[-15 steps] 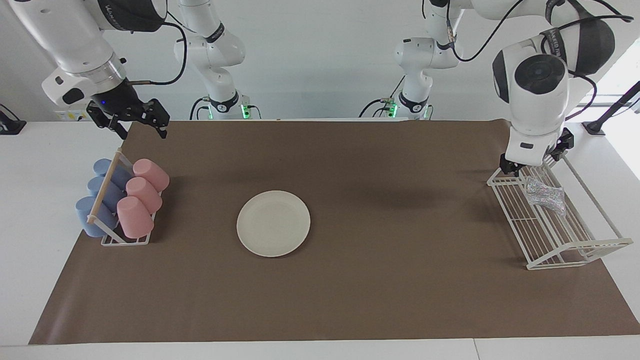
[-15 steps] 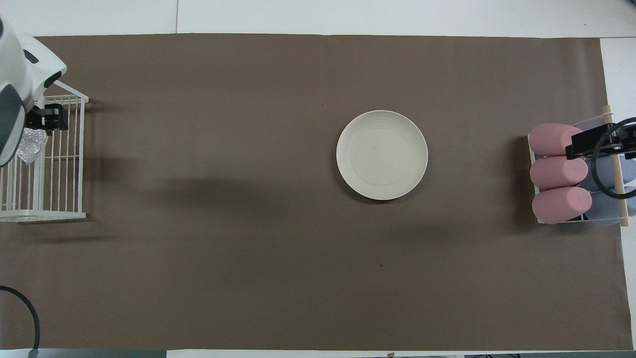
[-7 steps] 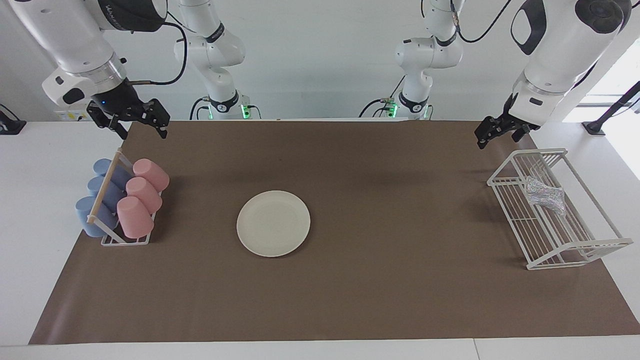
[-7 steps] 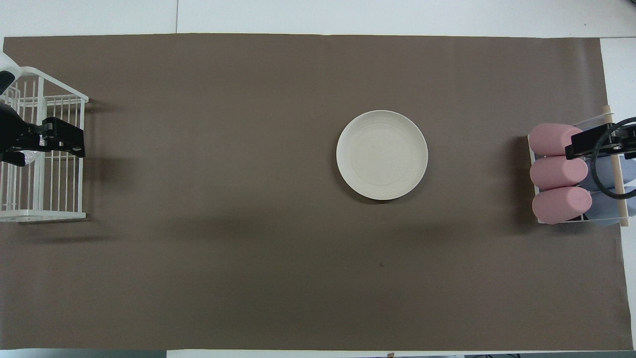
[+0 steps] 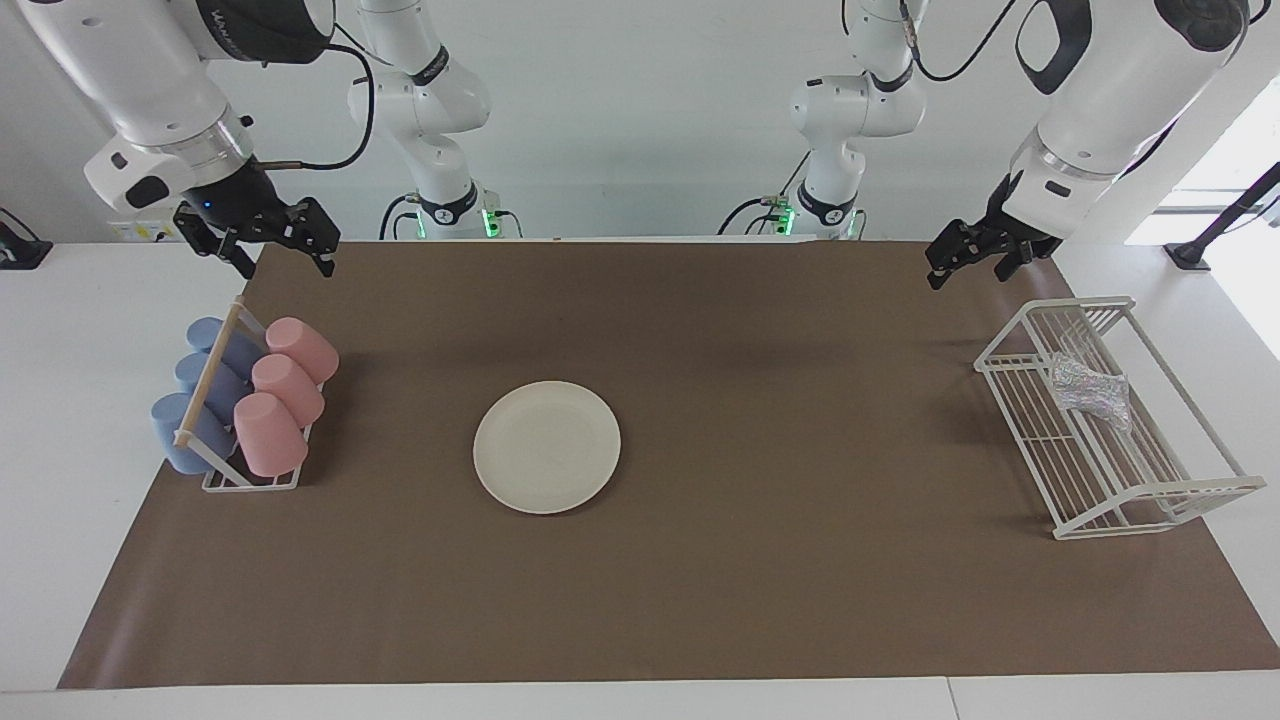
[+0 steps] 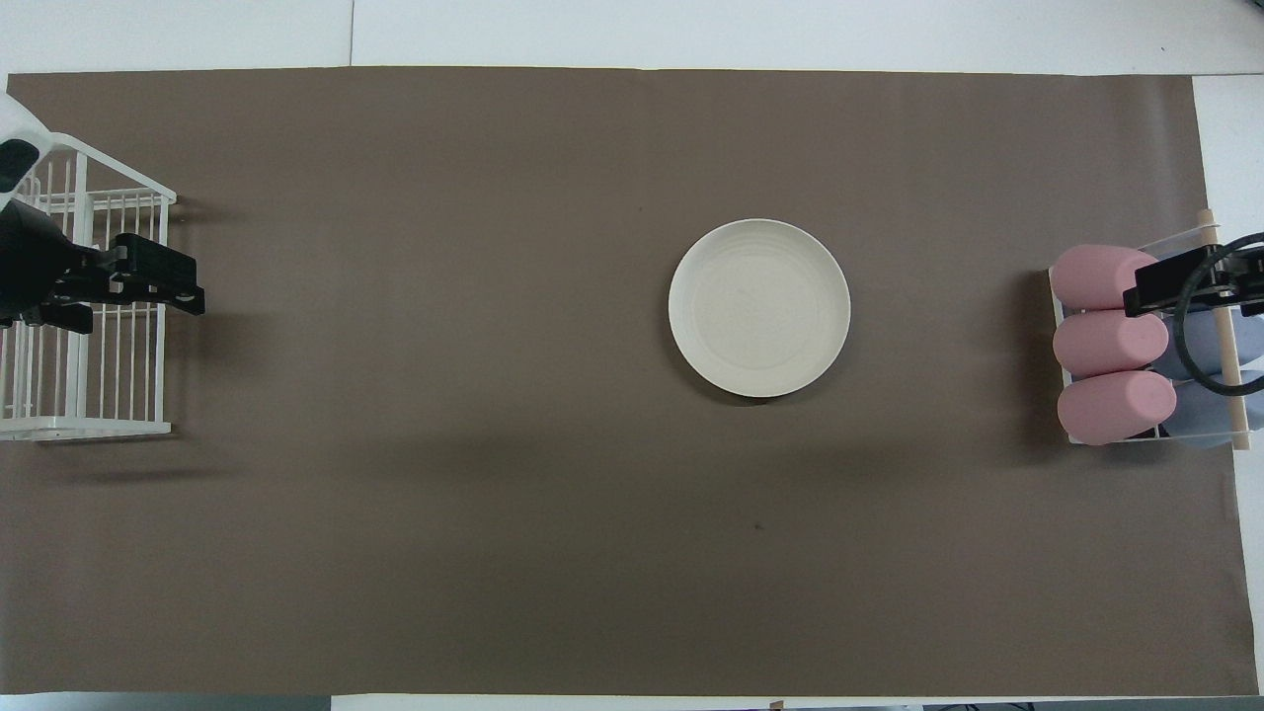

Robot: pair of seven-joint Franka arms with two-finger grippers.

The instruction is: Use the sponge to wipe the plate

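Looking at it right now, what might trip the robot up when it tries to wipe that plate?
The sponge lies inside the wire rack, so the open left gripper, which is empty, might snag the wires or drag the rack. The plate sits loose on the brown mat; wiping might push it along, perhaps toward the cups.

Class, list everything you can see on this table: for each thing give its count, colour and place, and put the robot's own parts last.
plate: 1, cream, mid-mat
sponge: 1, silvery, in the wire rack
wire rack: 1, white, left arm's end
cups: 6, three pink, three blue, in the holder
holder: 1, white with wooden bar, right arm's end
mat: 1, brown, covering the table
left gripper: 1, black, open, empty, raised
right gripper: 1, black, open, empty, raised
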